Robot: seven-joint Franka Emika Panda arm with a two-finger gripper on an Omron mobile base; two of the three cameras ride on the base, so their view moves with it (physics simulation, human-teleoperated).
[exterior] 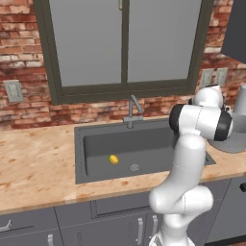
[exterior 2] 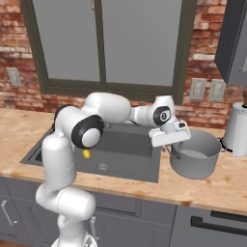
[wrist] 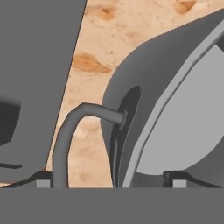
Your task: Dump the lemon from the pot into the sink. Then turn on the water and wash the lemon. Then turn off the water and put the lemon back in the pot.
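While the lemon (exterior: 113,159) lies in the sink (exterior: 91,144), the gripper (wrist: 109,177) hangs spread wide and empty around the pot's (exterior 2: 194,154) side handle (wrist: 72,131).

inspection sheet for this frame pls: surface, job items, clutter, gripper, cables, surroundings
Surface: tan speckled counter, bare around the basin.
Sink: dark grey; lemon lies on its floor left of the silver drain.
Pot: upright on the counter right of the sink; the inside that shows holds nothing.
Tap: no stream seen.
Clutter: pale vessel right of the pot.
Gripper: open, fingertips either side of the pot's handle and rim, not clamped.
Cables: nothing seen.
Surroundings: brick wall, window, wall outlets, grey cabinets below.
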